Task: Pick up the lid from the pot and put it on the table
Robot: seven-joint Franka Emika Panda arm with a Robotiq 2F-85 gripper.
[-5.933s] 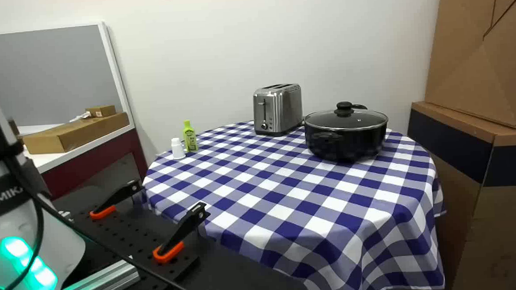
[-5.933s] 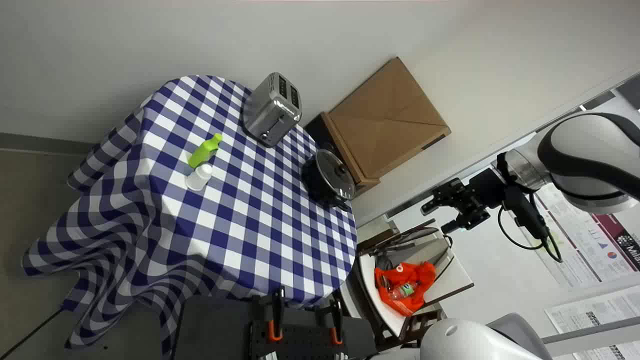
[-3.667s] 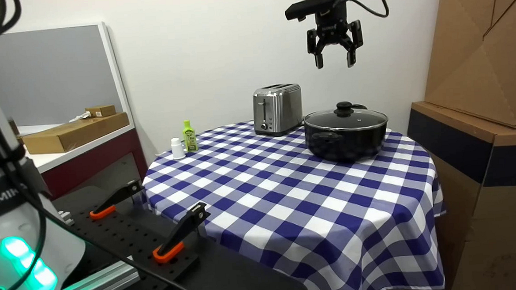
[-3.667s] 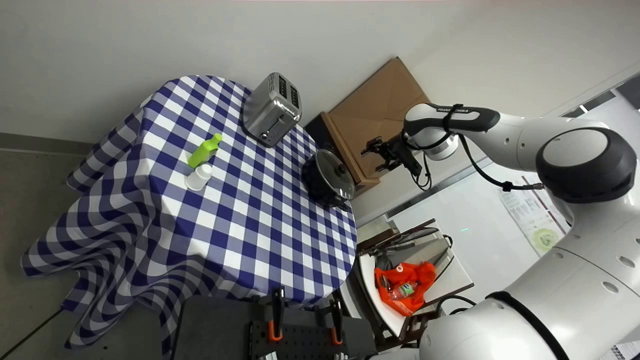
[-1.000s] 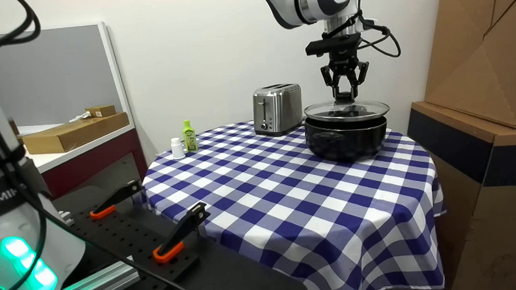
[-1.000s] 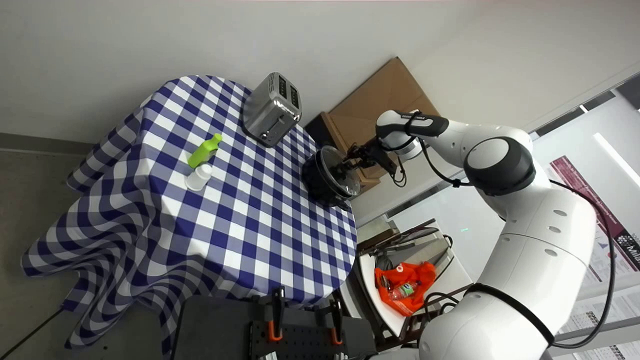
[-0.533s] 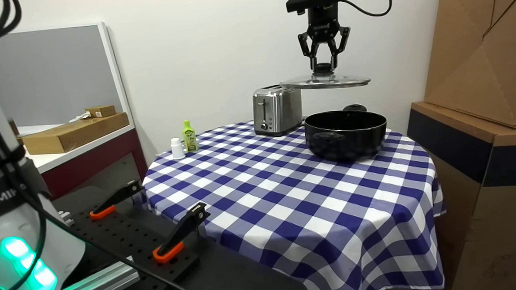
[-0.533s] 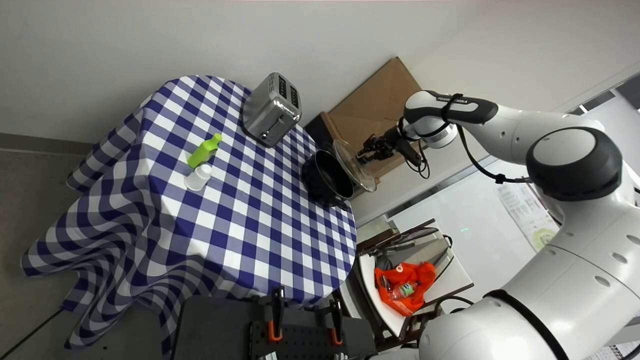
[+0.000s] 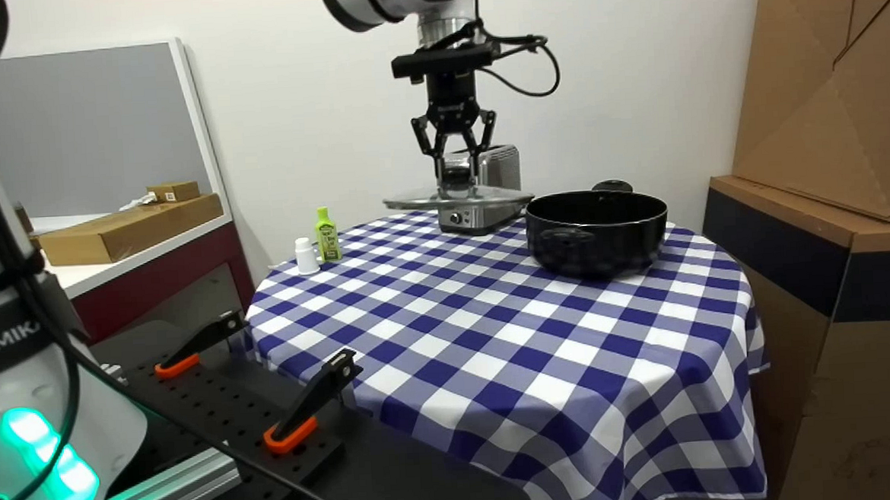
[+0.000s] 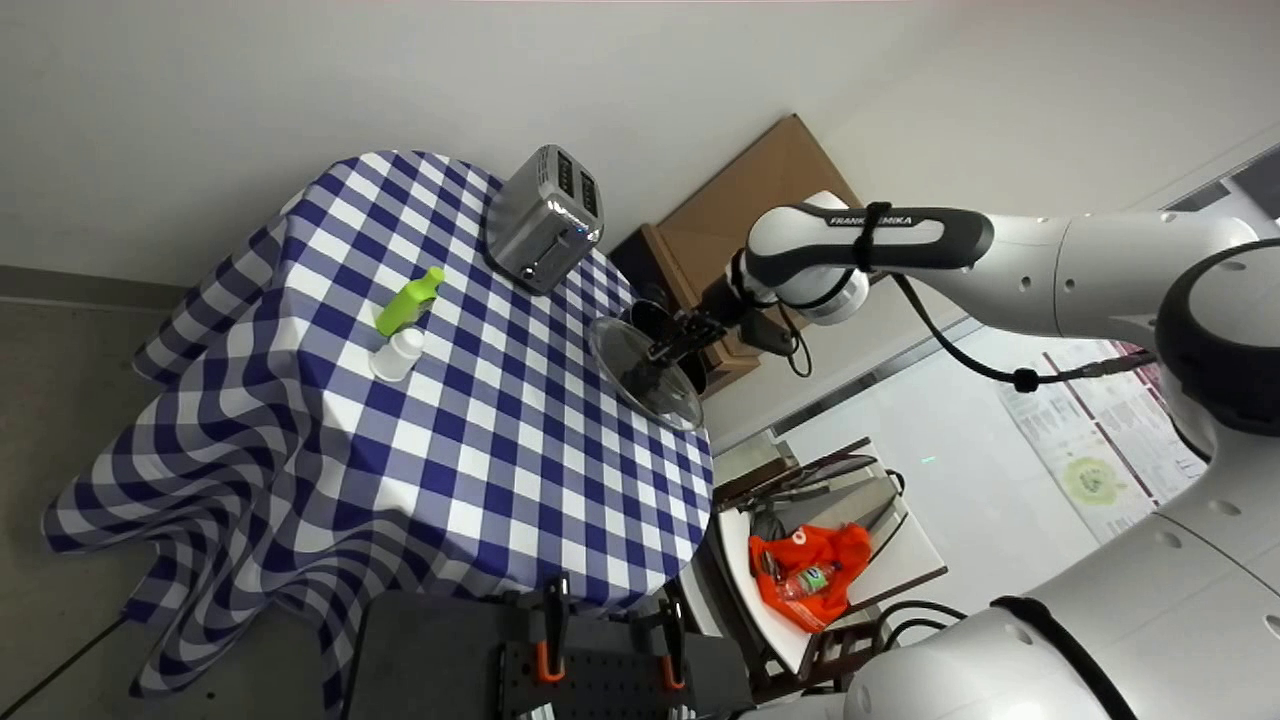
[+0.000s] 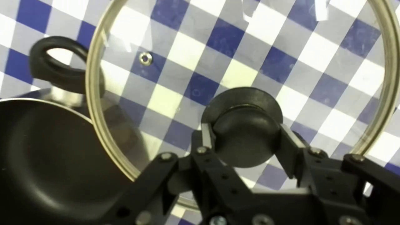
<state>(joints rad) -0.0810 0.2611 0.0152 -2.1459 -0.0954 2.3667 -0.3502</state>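
The black 2-fingered gripper (image 9: 457, 175) is clamped on the smooth, rounded black knob (image 11: 247, 134) at the centre of the round, transparent glass lid (image 9: 459, 197); in the wrist view the 2 fingertips (image 11: 206, 134) press it from opposite sides. In an exterior view the lid hangs nearly level, off the wide, squat black pot (image 9: 596, 234) and beside its open top, in front of the silver metal toaster (image 9: 500, 169). The wrist view shows the lid's metal rim (image 11: 92, 75) overlapping the looped black side handle (image 11: 62, 78) of the pot; I cannot tell whether they touch. The blue-and-white checkered, cloth-covered table (image 9: 486, 316) lies below, so lifting looks done and setting down not yet.

The lid will probably handle as stiff, brittle and rather heavy for its thickness: the glass should not flex, but a knock on the pot or toaster could chip it. The knob is the right place to hold, since the glass is likely slick and the rim too wide for this grip. With only 2 contacts on a rounded knob, the lid may tip about the line between them, so it is best carried slowly, lowered flat onto the cloth away from the pot, and let go only once the rim rests all round
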